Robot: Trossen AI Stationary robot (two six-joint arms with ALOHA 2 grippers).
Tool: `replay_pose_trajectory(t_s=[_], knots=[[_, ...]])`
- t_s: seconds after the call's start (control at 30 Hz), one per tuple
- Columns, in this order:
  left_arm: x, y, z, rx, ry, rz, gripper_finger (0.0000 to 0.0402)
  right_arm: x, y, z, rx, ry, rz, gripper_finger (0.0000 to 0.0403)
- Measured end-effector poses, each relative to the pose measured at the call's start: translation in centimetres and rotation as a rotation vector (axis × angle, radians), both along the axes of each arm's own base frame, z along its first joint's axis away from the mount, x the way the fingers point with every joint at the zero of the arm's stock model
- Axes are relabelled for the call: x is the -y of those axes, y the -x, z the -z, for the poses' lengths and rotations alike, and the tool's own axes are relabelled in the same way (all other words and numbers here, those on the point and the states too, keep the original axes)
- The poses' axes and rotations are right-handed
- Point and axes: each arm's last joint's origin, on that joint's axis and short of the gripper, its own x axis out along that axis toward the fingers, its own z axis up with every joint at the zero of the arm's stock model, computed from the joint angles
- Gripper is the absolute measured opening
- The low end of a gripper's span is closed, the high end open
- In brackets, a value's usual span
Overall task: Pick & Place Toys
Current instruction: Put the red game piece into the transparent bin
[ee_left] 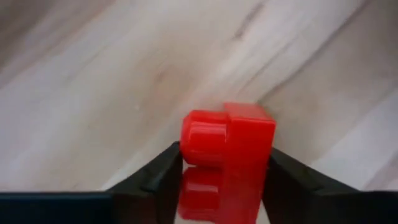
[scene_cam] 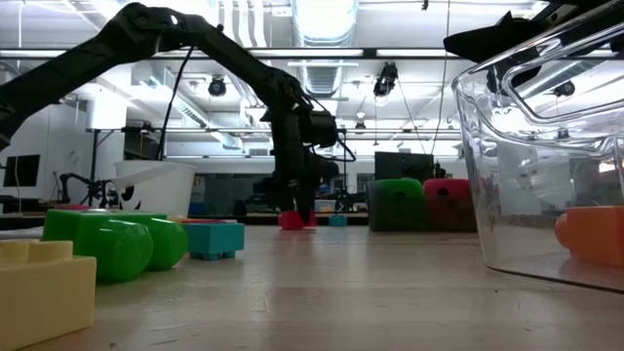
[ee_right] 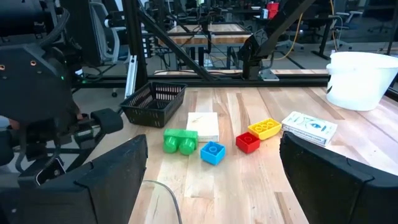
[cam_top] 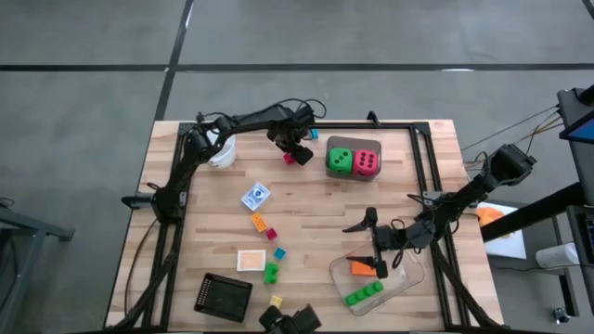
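My left gripper (cam_top: pixel 290 154) is at the table's far middle, shut on a small red brick (ee_left: pixel 227 155), which also shows in the low view (scene_cam: pixel 291 220) at table height. A green die (cam_top: pixel 340 160) and a pink-red die (cam_top: pixel 367 162) stand just right of it, and a small blue brick (cam_top: pixel 314 134) lies beyond. My right gripper (cam_top: pixel 368 246) is open and empty above the far rim of the clear tray (cam_top: pixel 408 278). The tray holds an orange wedge (cam_top: pixel 362 267) and a green brick (cam_top: pixel 364 293). More bricks (cam_top: pixel 270 272) lie at the near middle. My left gripper pinches the red brick between its two fingers (ee_left: pixel 163 177), one on each of two opposite sides (ee_left: pixel 264 163). The fingers come from above, pointing down. Two studs stick out sideways. Whether the brick rests on the table or hangs just clear, I cannot tell.
A white cup (cam_top: pixel 221 151) stands at the far left beside the left arm. A printed card (cam_top: pixel 255 196), a pale square block (cam_top: pixel 251 261) and a black basket (cam_top: pixel 223 295) lie on the left half. Bare wood lies between the dice and the tray.
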Motion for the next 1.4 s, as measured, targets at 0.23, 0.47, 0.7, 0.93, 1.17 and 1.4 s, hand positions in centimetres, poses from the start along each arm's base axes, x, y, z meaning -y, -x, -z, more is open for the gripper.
replay_pose_trajectory(t_s=[0.23, 0.47, 0.7, 0.93, 1.17, 1.4], knots=[[0.4, 0.3, -0.5, -0.030, 0.017, 0.047, 0.0074, 0.0, 0.0, 0.0, -0.001, 0.001, 0.000, 0.0356], [1.2, 0.4, -1.0, -0.043, 0.027, 0.104, 0.0008, 0.0, 0.0, 0.1, -0.005, 0.004, -0.001, 0.0356], [2.1, 0.0, -2.4, -0.018, -0.008, 0.166, 0.0003, 0.0, 0.0, 0.1, -0.005, 0.015, -0.002, 0.0356], [2.8, -0.2, -3.8, 0.019, -0.039, 0.211, 0.0001, 0.0, 0.0, 0.1, -0.004, 0.021, -0.003, 0.0356], [4.4, -1.0, -5.8, 0.096, -0.108, 0.287, 0.0001, -0.1, 0.0, 0.7, 0.016, 0.072, -0.013, 0.0356], [7.6, -1.0, -6.4, 0.268, -0.210, 0.359, 0.0000, -0.5, -0.2, 2.7, 0.231, 0.084, -0.089, 0.0356]])
